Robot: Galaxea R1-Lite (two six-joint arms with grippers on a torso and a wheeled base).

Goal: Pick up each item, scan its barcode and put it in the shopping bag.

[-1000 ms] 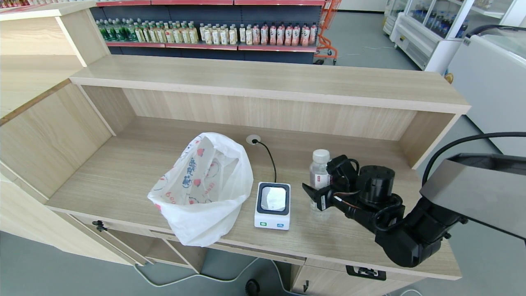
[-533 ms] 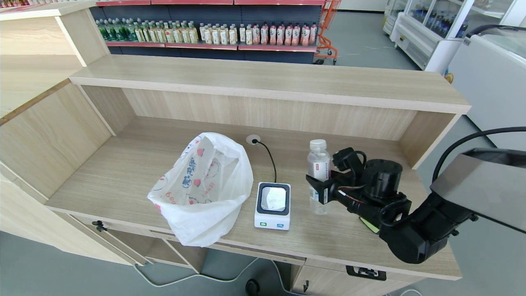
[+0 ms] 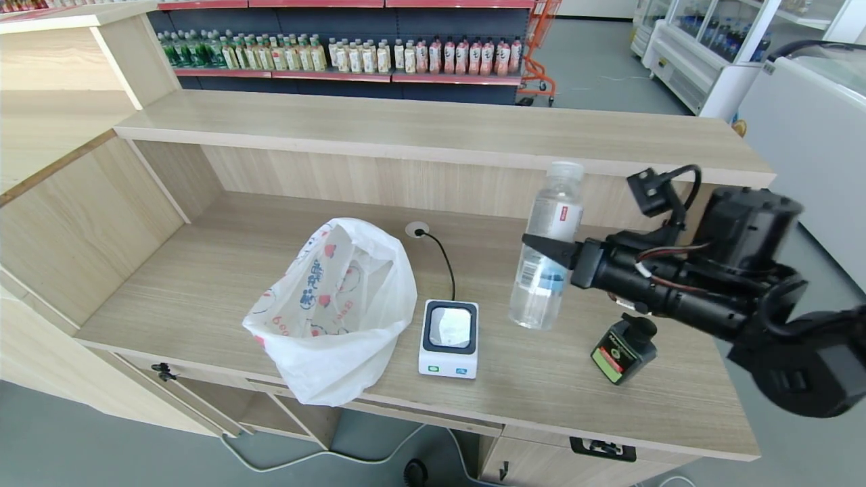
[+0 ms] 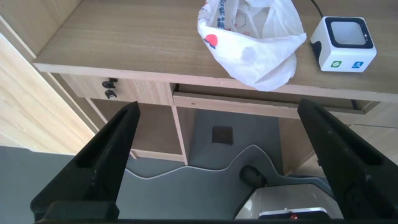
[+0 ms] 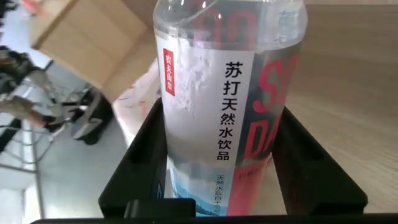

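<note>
A clear water bottle [image 3: 545, 270] with a white cap and a red-and-white label hangs tilted above the counter, just right of the white barcode scanner [image 3: 449, 337]. My right gripper [image 3: 551, 251] is shut on the bottle's middle; in the right wrist view its black fingers [image 5: 138, 163] press both sides of the bottle [image 5: 227, 93]. The white shopping bag [image 3: 338, 304] stands open left of the scanner. A small dark bottle with a green label [image 3: 622, 348] stands on the counter below the right arm. My left gripper [image 4: 217, 168] hangs open below the counter's front edge, with the bag [image 4: 252, 37] and scanner [image 4: 344, 42] beyond it.
The scanner's black cable [image 3: 443, 257] runs to a hole in the wooden counter [image 3: 203, 284]. A raised shelf [image 3: 406, 132] closes the back, and side walls box in the counter. Drawers [image 4: 236, 106] sit under the front edge.
My right gripper has lifted the water bottle off the counter, up and slightly right. The small dark bottle behind the arm has come into sight.
</note>
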